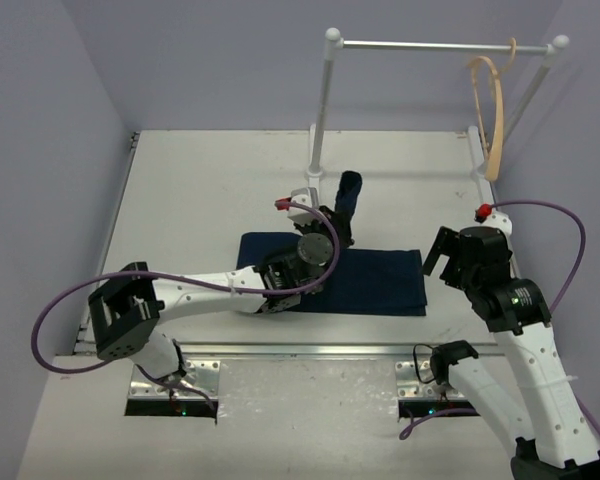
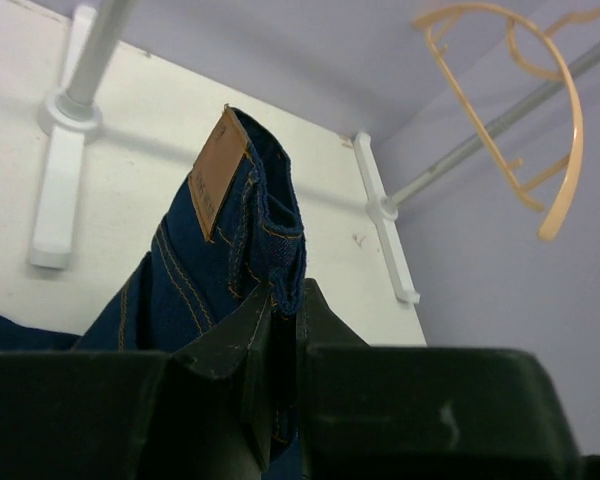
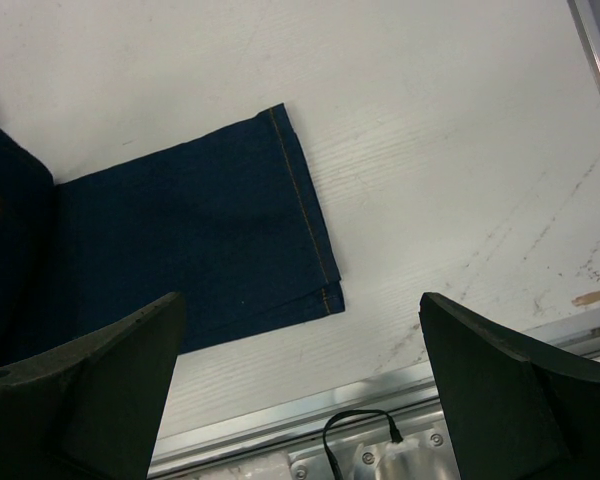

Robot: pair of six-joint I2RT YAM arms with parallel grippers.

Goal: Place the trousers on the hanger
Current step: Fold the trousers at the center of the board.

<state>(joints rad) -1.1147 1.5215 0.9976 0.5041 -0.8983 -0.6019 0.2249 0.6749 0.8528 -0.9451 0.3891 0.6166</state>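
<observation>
Trousers: the dark denim trousers (image 1: 380, 282) are laid folded across the middle of the worktop (image 1: 200, 190), with the legs stretched towards the right. The waistband end, marked by a brown patch (image 2: 217, 172), is raised off the surface and stands upright.
Left pincer: the left pincer (image 2: 287, 300) is closed on the raised waistband edge, with cloth pinched between its fingers.
Right pincer: the right pincer (image 3: 300, 305) is spread wide with nothing in it, above the leg hems, which lie flat.
Hanger: the hanger (image 1: 500, 125) is hung at the right end of the white rail (image 1: 430, 45), well apart from the trousers. How firmly the hook sits cannot be made out.
Step in hand: this is judged to be the lifting of the waistband; the hanging is not yet done.
Risk: only a narrow edge of thick denim is pinched, so the cloth could be lost under the legs' weight. The fold could be pulled open, since the hems are not held. The hanger could be knocked off the rail when cloth is fed over it.
</observation>
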